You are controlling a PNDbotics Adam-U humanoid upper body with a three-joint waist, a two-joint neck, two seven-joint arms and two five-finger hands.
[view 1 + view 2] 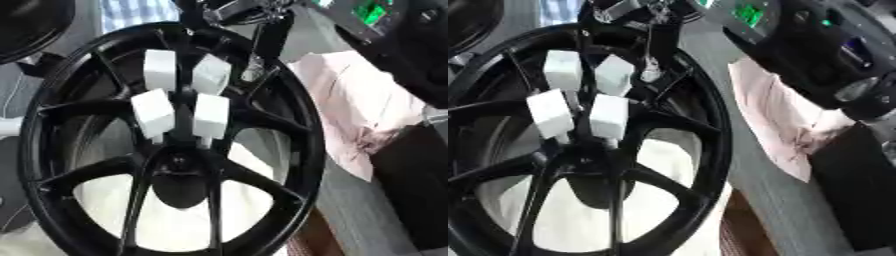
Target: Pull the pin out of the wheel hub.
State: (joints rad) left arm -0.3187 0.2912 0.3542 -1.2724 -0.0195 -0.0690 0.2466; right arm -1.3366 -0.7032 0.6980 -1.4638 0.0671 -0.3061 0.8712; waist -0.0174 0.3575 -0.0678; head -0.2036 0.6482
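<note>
Pins point(184, 100), four white blocks, stand clustered at the hub of the black wheel point(302, 150), long axes toward me, just below my right hand point(254, 27) reaching from above; I cannot tell its finger state.

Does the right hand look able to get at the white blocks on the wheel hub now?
Probably yes. The right hand is over the far rim of the wheel, just beyond the white blocks, which stand uncovered with nothing between.
</note>
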